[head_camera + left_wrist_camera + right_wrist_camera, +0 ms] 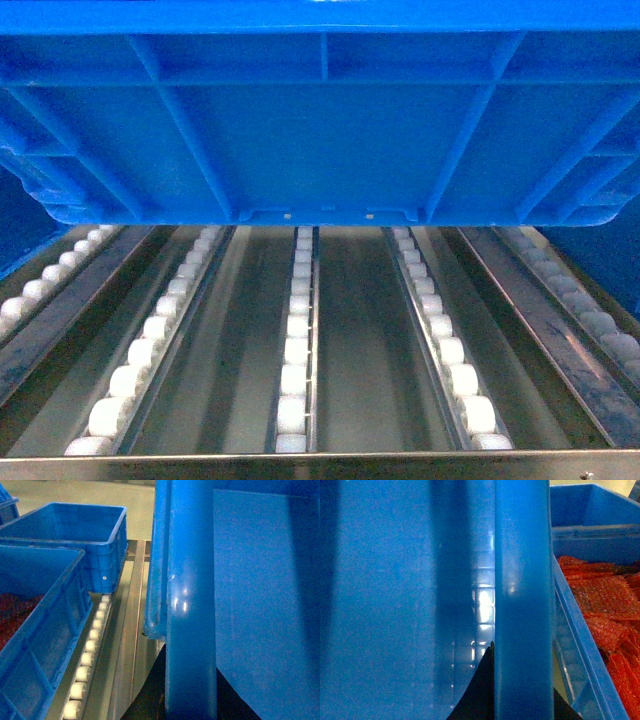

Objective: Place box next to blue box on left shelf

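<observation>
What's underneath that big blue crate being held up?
Under the big bright-blue plastic crate run the grey metal rack's lanes of white rollers, bare. The lanes' far ends are hidden behind it.

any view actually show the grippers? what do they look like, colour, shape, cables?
Barely. The left gripper shows only as dark, near-black shapes beside the rim of the box. The right gripper is a black, tapering finger against the same rim. No cables or markings visible; the head view shows no arm at all.

lanes under box point(320, 120): open | left: blue crates point(75, 535) | right: crate point(590, 605)
</observation>
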